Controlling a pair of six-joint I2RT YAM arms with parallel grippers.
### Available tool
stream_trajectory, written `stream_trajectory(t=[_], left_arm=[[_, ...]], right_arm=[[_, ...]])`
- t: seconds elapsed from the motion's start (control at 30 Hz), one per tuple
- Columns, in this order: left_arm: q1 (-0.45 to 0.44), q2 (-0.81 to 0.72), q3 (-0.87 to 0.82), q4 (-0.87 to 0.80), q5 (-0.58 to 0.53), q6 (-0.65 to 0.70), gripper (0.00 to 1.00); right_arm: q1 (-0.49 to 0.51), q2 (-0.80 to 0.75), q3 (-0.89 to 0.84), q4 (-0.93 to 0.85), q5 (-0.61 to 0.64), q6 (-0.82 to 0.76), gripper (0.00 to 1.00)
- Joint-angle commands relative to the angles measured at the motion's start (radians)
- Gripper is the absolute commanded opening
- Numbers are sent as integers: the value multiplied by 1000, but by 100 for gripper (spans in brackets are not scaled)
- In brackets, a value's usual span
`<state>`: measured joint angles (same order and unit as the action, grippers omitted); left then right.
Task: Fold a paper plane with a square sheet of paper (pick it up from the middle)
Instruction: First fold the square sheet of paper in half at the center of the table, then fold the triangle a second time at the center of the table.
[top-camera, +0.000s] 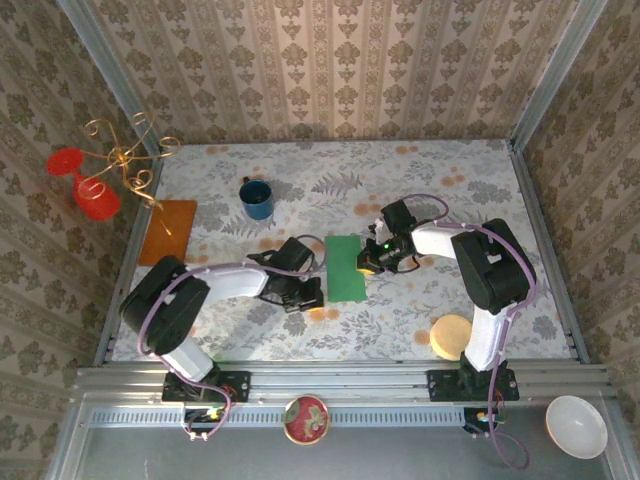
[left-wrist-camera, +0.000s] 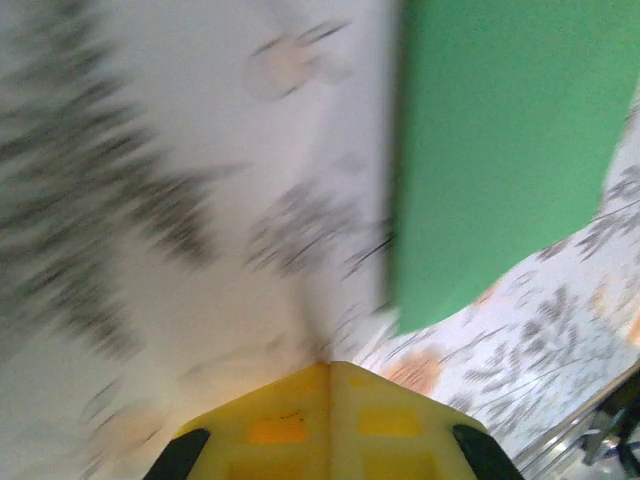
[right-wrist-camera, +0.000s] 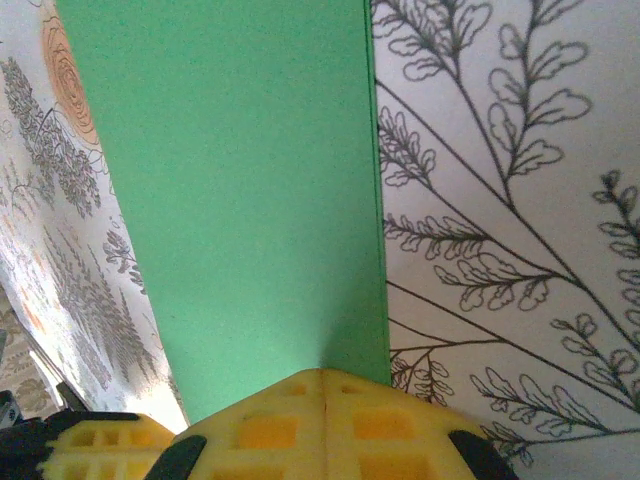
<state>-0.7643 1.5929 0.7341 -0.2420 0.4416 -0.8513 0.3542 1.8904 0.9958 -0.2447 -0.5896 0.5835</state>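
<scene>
Far left, an orange-brown sheet (top-camera: 167, 231) lies flat by the wall, and a blue mug (top-camera: 256, 198) stands further in, well apart from the work. The left gripper (top-camera: 300, 292), its yellow fingers pressed together on nothing, sits just beside the near left corner of the green sheet (top-camera: 346, 267). The sheet lies flat mid-table as a narrow rectangle, its long axis running away from the arms. The right gripper (top-camera: 371, 261), fingers likewise closed together, has its tip at the sheet's right edge. A tan disc (top-camera: 451, 336) lies near the right arm's base.

Around my worktop (top-camera: 480, 190), spread with a pale cloth of grey ferns and orange blooms, stand beige damask-papered walls (top-camera: 340, 70) framed by aluminium rails (top-camera: 350, 378).
</scene>
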Motion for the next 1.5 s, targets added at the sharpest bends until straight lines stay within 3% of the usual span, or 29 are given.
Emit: stream_trajectory(t=[0.0, 0.2, 0.27, 0.4, 0.6, 0.8, 1.03, 1.2, 1.47], left_arm=[[43, -86, -23, -115, -53, 37, 0], [99, -212, -10, -9, -63, 36, 0], [113, -211, -3, 69, -40, 21, 5], [116, -125, 76, 156, 13, 25, 11], [129, 25, 225, 137, -27, 36, 27], [140, 139, 299, 165, -6, -1, 36], [119, 228, 353, 155, -14, -54, 44], [104, 263, 358, 179, -37, -94, 45], [99, 304, 365, 200, -45, -116, 45]], right_arm=[[1, 82, -46, -227, 258, 42, 4], [23, 54, -2, -196, 261, 98, 4], [26, 48, 6, -163, 261, 132, 4], [34, 59, 45, -107, 249, 165, 4], [34, 22, 105, -83, 167, 95, 4], [18, -110, 97, -74, 39, 52, 20], [-51, -301, -70, -31, 124, 115, 40], [-81, -358, -143, -11, 87, 140, 53], [-77, -363, -246, 97, 37, 195, 55]])
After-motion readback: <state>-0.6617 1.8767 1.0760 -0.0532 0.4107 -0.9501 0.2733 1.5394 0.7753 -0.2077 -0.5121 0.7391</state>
